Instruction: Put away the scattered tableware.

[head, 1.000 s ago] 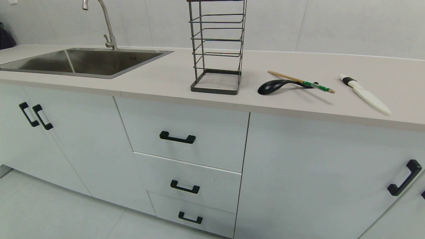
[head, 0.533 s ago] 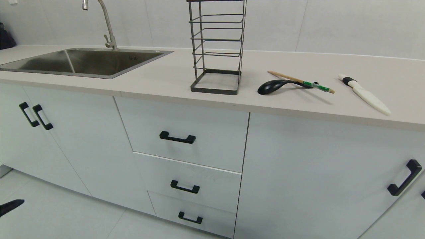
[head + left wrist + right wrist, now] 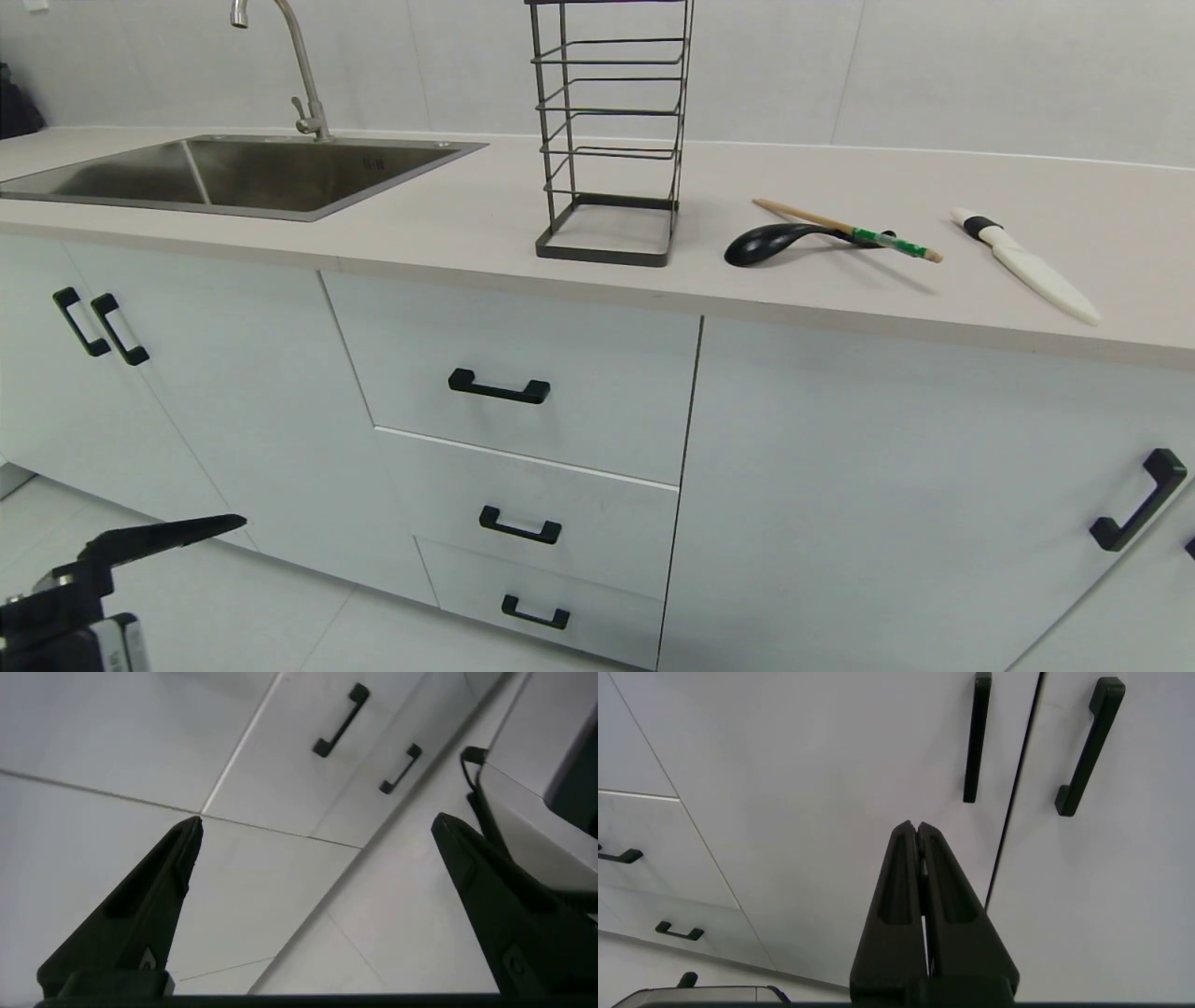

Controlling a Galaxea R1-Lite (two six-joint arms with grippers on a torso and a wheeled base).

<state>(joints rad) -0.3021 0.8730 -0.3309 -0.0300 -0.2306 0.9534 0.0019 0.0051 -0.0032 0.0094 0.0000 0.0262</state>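
Observation:
Three pieces of tableware lie on the countertop [image 3: 448,224], right of a black wire rack [image 3: 611,140]. They are a black spoon [image 3: 767,243], wooden chopsticks [image 3: 845,228] resting across the spoon's handle, and a white knife [image 3: 1027,266] farthest right. My left gripper [image 3: 318,821] is open with nothing in it, low over the floor in front of the cabinets. One of its fingers [image 3: 168,534] shows at the head view's lower left. My right gripper [image 3: 918,831] is shut on nothing and faces white cabinet doors with black handles [image 3: 975,737].
A steel sink [image 3: 233,173] with a faucet [image 3: 299,65] is set into the counter's left part. Below the rack is a stack of three drawers, each with a black handle, the top one [image 3: 499,386]. Cabinet doors flank them, and tiled floor [image 3: 187,607] lies in front.
The left gripper has come up into the head view's lower left corner, rising toward the right. The tableware has not moved.

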